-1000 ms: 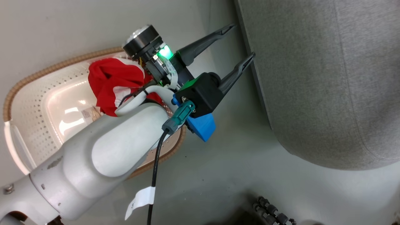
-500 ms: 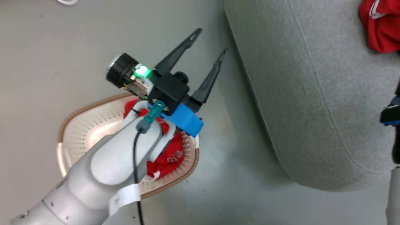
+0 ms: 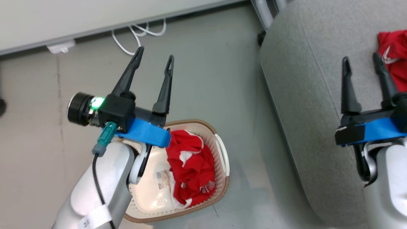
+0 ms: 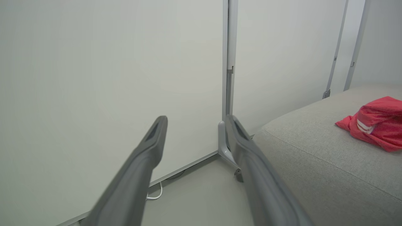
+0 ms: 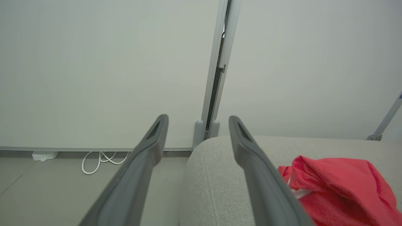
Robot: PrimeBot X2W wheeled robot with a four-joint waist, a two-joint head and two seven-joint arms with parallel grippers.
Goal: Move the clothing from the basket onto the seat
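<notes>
The left gripper (image 3: 155,53) and right gripper (image 3: 360,57) gape empty; lifted clothing (image 3: 190,168) could snag the basket (image 3: 190,121) rim, tipping it

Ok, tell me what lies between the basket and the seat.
Just bare grey floor separates the basket from the seat, as the head view shows.

First red garment (image 3: 190,165) crumpled in cream basket (image 3: 212,137); second red garment (image 3: 392,54) on grey seat (image 3: 305,95).
</notes>
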